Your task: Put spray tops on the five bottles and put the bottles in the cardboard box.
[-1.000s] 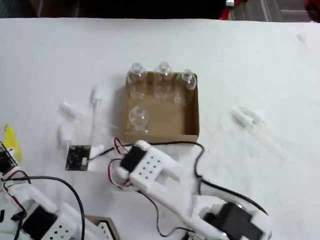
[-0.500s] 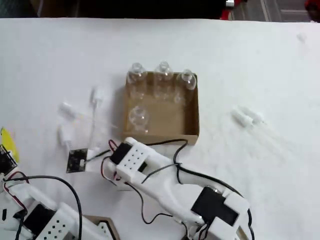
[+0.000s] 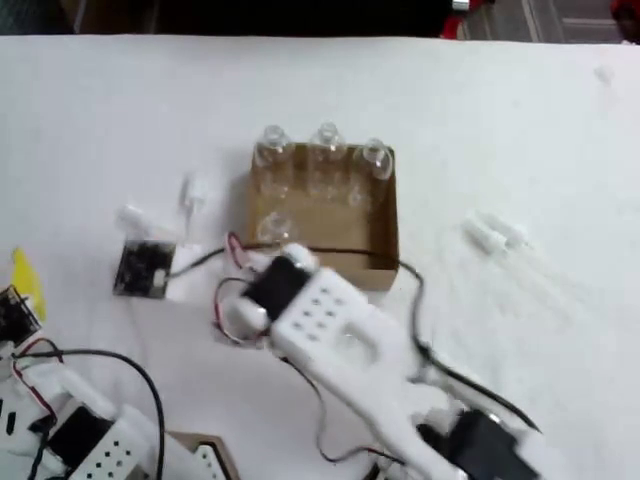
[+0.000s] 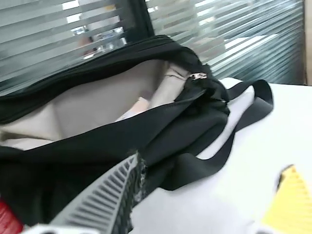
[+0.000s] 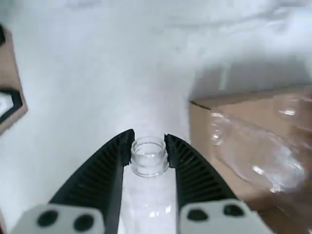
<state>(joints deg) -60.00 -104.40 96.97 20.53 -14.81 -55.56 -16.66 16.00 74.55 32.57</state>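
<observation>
My right claw (image 5: 147, 140) is clamped on the neck of a clear bottle (image 5: 148, 157) with a bare mouth, held just beside the cardboard box (image 3: 392, 215) and not inside it. Four more bottles (image 3: 325, 145) stand in the box, three along the far wall and one nearer me, and they look uncapped too (hard to be sure through clear plastic). The spray tops (image 3: 190, 192) lie loose on the table (image 3: 500, 120) on either side of the box. As I judge it, the boxing is nearly finished and the capping hardly begun.
</observation>
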